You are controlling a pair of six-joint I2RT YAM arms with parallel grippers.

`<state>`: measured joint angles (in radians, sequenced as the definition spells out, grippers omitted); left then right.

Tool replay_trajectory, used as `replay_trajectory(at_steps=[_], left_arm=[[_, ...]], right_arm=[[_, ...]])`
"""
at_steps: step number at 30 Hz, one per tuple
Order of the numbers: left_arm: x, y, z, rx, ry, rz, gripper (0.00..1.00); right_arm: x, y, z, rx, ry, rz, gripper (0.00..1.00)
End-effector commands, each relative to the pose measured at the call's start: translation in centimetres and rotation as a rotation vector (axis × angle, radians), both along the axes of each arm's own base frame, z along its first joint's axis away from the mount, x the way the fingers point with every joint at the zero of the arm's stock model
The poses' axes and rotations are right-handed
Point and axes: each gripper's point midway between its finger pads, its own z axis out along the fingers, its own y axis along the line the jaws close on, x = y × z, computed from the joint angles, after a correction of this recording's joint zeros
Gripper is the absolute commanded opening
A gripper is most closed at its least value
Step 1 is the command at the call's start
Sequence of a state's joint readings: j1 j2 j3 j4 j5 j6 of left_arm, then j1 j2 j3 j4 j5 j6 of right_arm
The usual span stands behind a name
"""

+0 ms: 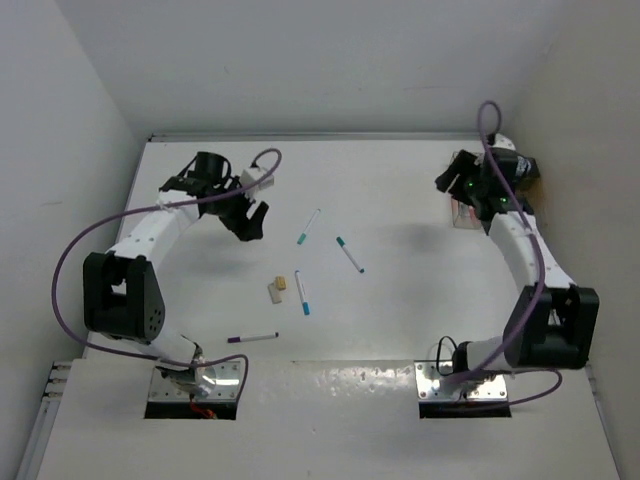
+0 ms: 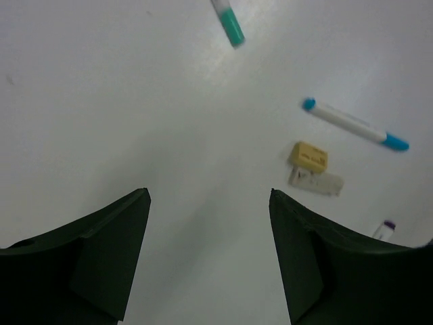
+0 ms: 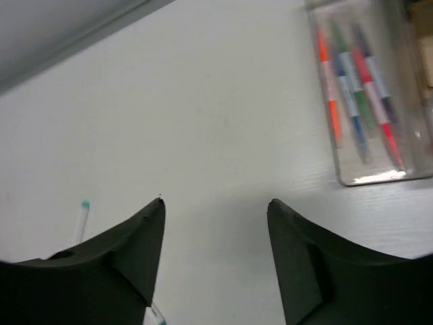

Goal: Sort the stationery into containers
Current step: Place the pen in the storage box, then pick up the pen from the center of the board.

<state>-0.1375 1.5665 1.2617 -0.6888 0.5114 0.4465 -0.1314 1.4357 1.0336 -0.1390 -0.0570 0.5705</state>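
While both arms reach over it, desk (image 1: 400, 320): white; loose stationery lies near its centre.
Left arm (image 1: 150, 235): white, curving toward the far left of the desk.
Right arm (image 1: 525, 255): white, reaching to the far right.
Clear box (image 3: 379, 177): at the far right of the desk; stored pens (image 3: 358, 88) lie side by side along its length, with orange, green, red and purple among them.
Left pincer (image 2: 210, 196): jaws apart, nothing between them; above bare desk, left of the loose items.
Right pincer (image 3: 215, 202): jaws apart and empty; over bare desk near the Clear box.
Far teal-tipped pen (image 1: 308, 227): centre, slanted.
Right teal-tipped pen (image 1: 349, 254): just right of centre.
Blue-capped pen (image 1: 301, 292): centre, nearer the arm bases.
Purple-capped pen (image 1: 252, 338): nearest the left base, apart from the others.
Tan block (image 2: 310, 155): just left of the Blue-capped pen.
White block (image 2: 316, 181): just beside the Tan block.
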Motion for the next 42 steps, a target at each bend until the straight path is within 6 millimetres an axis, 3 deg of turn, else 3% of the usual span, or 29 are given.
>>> replay_trajectory(at_steps=[1,2,3,4,8,13,15,21,27,33,38,42], left_arm=[[-4.5,0.5,-1.9,0.18,-0.022,-0.23,0.77],[-5.7,0.2,-2.4,0.18,-0.015,-0.283,0.74],[-8.0,0.2,-3.9,0.188,0.031,-0.344,0.72],[-9.1,-0.4,-3.8,0.198,-0.009,-0.44,0.71],[-13.2,-0.4,-5.1,0.217,0.016,-0.592,0.63],[-17.3,1.0,-7.7,0.333,0.064,-0.733,0.62],[-18.0,1.5,-8.5,0.386,0.053,-0.764,0.63],[-22.0,-0.7,-10.1,0.39,0.066,-0.875,0.65],[-24.0,-3.0,-11.7,0.443,0.035,-0.934,0.7],[-23.9,-4.9,-13.3,0.496,0.032,-0.915,0.65],[-23.3,-5.8,-14.5,0.52,0.065,-0.877,0.53],[-23.2,-5.8,-15.4,0.548,0.086,-0.872,0.36]], right_arm=[[-2.9,3.7,-0.8,-0.182,0.017,0.214,0.58],[-3.6,4.1,-0.3,-0.196,0.004,0.231,0.57],[-4.2,6.4,-0.5,-0.206,0.007,0.299,0.56],[-5.2,7.0,-1.5,-0.209,0.037,0.323,0.54],[-7.2,8.8,-2.1,-0.219,0.064,0.381,0.53],[-8.2,8.1,-3.1,-0.252,0.091,0.375,0.53],[-8.3,7.6,-3.4,-0.253,0.102,0.366,0.53],[-8.1,6.8,-3.8,-0.237,0.12,0.33,0.52],[-7.8,6.0,-3.8,-0.221,0.141,0.304,0.52],[-7.8,5.5,-4.0,-0.21,0.154,0.29,0.52],[-7.8,5.4,-4.0,-0.202,0.159,0.285,0.49],[-7.9,5.4,-3.9,-0.199,0.157,0.287,0.48]])
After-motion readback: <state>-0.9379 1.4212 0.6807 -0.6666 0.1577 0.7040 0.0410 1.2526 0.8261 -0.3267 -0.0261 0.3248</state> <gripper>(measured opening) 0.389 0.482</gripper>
